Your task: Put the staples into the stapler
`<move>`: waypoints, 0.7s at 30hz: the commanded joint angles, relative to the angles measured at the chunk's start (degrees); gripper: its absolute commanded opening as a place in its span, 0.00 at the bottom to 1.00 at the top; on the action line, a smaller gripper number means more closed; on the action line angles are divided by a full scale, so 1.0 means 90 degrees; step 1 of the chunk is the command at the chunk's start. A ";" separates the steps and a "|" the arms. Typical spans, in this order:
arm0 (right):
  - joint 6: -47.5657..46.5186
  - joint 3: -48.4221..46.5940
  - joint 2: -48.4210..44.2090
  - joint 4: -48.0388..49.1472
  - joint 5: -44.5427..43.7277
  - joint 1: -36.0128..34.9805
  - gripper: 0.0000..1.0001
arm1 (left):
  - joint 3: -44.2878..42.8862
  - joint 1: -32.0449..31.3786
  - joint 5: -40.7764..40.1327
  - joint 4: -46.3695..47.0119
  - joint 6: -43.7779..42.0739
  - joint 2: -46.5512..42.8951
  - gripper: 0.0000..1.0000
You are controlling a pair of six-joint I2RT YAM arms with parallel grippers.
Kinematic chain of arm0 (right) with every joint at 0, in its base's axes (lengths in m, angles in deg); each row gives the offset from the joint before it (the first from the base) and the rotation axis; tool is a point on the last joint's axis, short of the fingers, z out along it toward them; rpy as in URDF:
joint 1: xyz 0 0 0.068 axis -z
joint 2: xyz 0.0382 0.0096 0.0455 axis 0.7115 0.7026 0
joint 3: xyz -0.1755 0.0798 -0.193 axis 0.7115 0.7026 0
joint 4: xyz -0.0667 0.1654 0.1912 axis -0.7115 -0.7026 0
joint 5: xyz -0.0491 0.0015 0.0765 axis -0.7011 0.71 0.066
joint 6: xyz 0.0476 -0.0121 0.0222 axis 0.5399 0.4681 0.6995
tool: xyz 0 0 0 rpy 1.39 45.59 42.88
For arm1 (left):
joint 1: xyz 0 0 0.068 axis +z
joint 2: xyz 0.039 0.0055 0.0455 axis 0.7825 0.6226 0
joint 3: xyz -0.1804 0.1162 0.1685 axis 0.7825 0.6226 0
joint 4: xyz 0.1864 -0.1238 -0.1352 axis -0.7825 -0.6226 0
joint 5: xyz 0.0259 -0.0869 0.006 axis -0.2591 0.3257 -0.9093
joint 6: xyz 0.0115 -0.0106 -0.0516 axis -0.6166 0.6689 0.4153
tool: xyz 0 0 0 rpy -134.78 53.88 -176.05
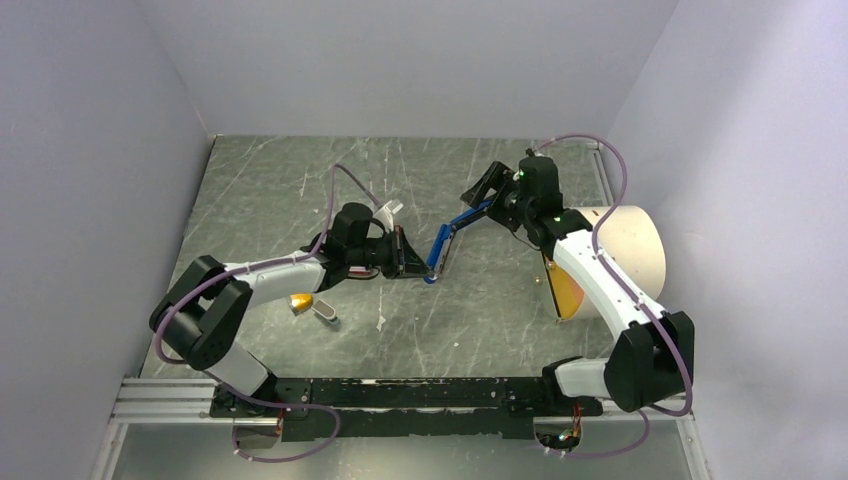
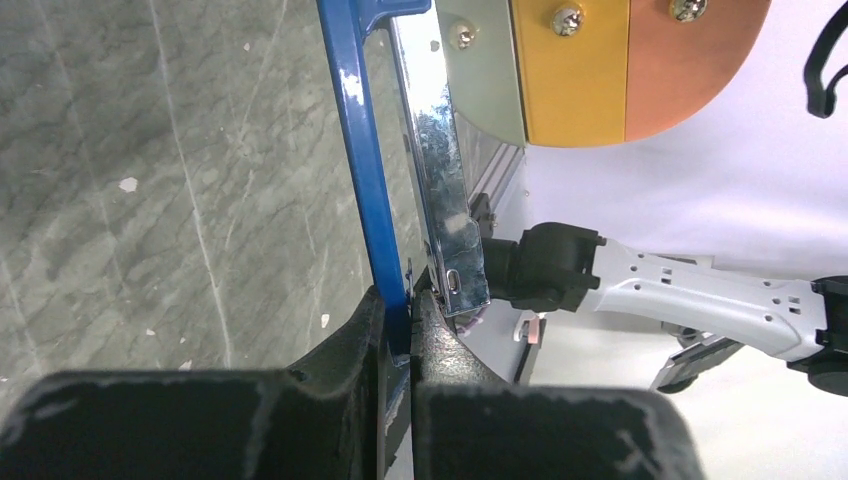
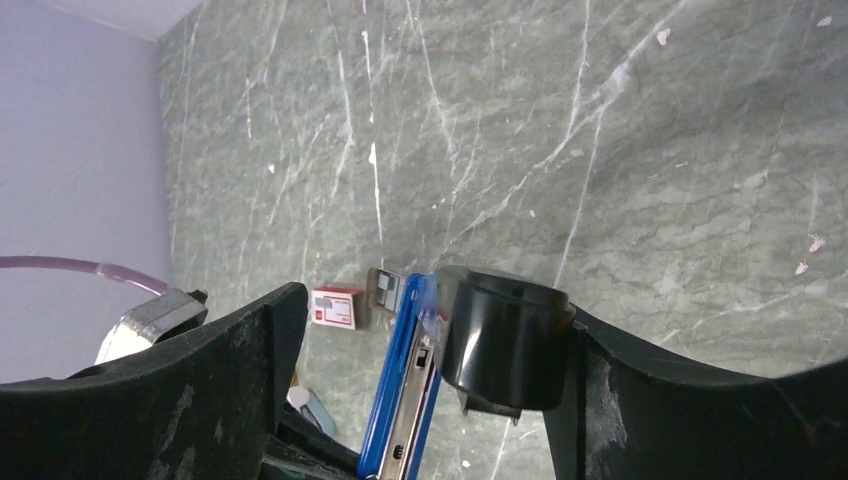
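Blue stapler point(image 1: 441, 248) slants above the worktop point(image 1: 270, 180), its near end clamped in the left gripper's point(image 1: 402, 255) jaws. The long axis runs toward the right gripper point(image 3: 420, 312), whose jaws straddle it wide apart, gripping nothing. A red-and-white box point(image 3: 337, 307) lies beyond; the staples cannot be made out.

blue stapler point(image 2: 358, 150); grey-green white-veined table point(image 1: 270, 180); red-white box point(image 3: 336, 307).

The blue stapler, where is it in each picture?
Top view: stapler in the middle of the grey streaked table.
Left wrist view: stapler running up the centre, pinched by the left gripper.
Right wrist view: stapler at bottom centre, inside the open right gripper.
Shared landmark: the table.
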 commanded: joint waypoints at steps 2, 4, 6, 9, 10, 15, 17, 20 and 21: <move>0.0120 0.0173 0.0148 0.0224 0.0024 0.0000 0.83 | -0.0148 0.0071 0.0478 0.0919 0.0242 0.0065 0.05; 0.0139 0.0157 0.0251 0.0165 -0.0083 0.0001 0.78 | -0.0124 0.0102 0.0463 0.0857 0.0177 0.0080 0.05; 0.0161 0.0126 0.0339 0.0094 -0.0163 0.0000 0.77 | -0.0049 0.0135 0.0457 0.0875 0.0170 0.0059 0.05; 0.0241 0.0252 0.0344 0.0279 -0.0038 0.0000 0.80 | 0.0029 0.0157 0.0538 0.0995 0.0251 0.0099 0.05; 0.0261 0.0292 0.0334 0.0344 0.0008 -0.0007 0.81 | 0.0031 0.0162 0.0565 0.1000 0.0263 0.0112 0.05; 0.0090 0.0120 0.0338 0.0165 -0.0088 0.0005 0.81 | 0.0121 0.0283 0.0709 0.0697 0.0005 -0.0029 0.05; 0.0045 0.0056 0.0343 0.0122 -0.0121 0.0010 0.79 | 0.0152 0.0329 0.0795 0.0574 -0.0128 -0.0079 0.05; 0.0080 -0.0028 0.0436 0.0077 -0.0141 0.0033 0.72 | 0.0200 0.0343 0.0958 0.0577 -0.0189 -0.0142 0.05; 0.0109 -0.0039 0.0464 0.0082 -0.0141 0.0041 0.68 | 0.0220 0.0343 0.1016 0.0583 -0.0206 -0.0164 0.05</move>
